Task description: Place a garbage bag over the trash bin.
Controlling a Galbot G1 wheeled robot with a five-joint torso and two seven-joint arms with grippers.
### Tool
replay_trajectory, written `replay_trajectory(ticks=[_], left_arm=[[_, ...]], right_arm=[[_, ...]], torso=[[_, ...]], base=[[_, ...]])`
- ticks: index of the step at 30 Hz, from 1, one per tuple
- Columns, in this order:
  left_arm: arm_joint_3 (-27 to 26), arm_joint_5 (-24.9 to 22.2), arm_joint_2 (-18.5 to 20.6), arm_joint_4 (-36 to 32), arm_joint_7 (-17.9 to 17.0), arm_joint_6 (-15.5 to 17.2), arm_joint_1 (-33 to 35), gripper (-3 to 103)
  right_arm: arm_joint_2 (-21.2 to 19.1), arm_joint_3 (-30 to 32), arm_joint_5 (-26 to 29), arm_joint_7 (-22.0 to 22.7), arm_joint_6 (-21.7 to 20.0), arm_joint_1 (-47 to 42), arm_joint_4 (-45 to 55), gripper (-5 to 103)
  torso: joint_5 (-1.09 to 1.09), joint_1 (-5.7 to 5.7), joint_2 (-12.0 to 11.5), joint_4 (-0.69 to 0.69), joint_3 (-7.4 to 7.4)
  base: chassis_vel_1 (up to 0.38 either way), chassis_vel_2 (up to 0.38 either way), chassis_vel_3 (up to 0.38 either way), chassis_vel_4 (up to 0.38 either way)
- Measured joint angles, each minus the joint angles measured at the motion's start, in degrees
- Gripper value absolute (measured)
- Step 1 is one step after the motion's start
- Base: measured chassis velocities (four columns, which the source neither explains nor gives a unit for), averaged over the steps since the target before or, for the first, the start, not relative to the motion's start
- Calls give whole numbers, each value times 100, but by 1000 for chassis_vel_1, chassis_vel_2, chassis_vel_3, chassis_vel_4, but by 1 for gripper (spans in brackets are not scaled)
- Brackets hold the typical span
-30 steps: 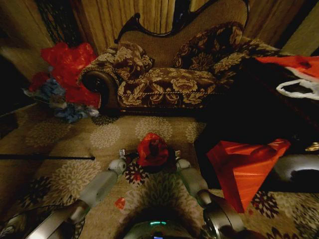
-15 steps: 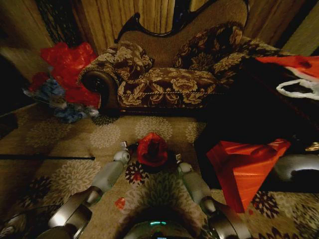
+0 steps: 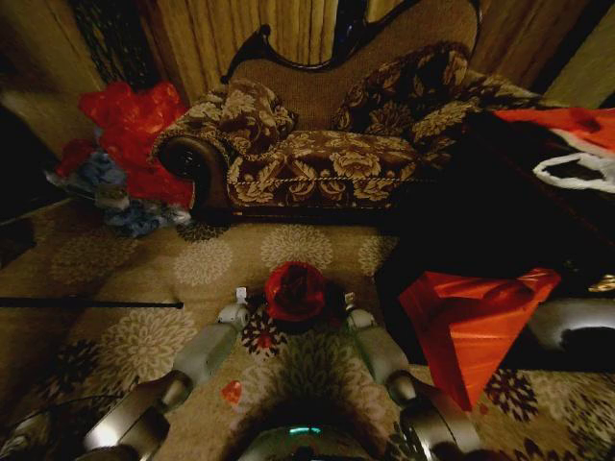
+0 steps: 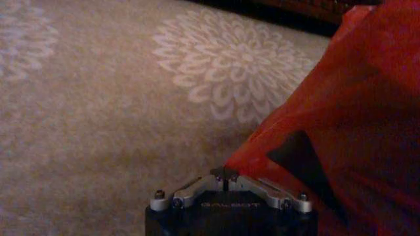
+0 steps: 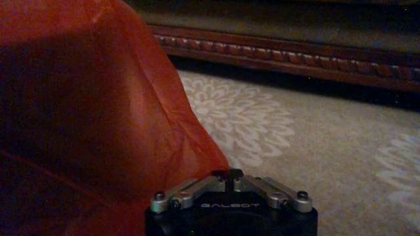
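Head view: the garbage bag (image 3: 295, 290) caps the trash bin (image 3: 332, 309) on the carpet (image 3: 135, 279), between both arms. Left wrist: the left pincer (image 4: 225, 173), pressed together, pinches the bag's edge. Right wrist: the right pincer (image 5: 229, 173) pinches likewise. Pulling both edges down evenly should seat it best.

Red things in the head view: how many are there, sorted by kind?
Garbage bag on the bin: 1
Flat angular stack: 1
Heap of red plastic beside the sofa: 1
Small scrap on the carpet: 1
Sheet at far right: 1
Total: 5
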Motion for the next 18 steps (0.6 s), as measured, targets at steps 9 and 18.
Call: replay_trajectory(ticks=[9,18], left_arm=[[82,221,458,-280,369,-121,196,0],[128,273,677,-547,418,-540,299,0]], right_arm=[[-398,-222,30,-6,-372,-684,903,0],[-917,-298,422,-17,-445,-1306,1957,0]], torso=[[0,0,0,-1,-1],[2,0,0,-4,-1]], base=[[0,0,0,0],[0,0,0,0]])
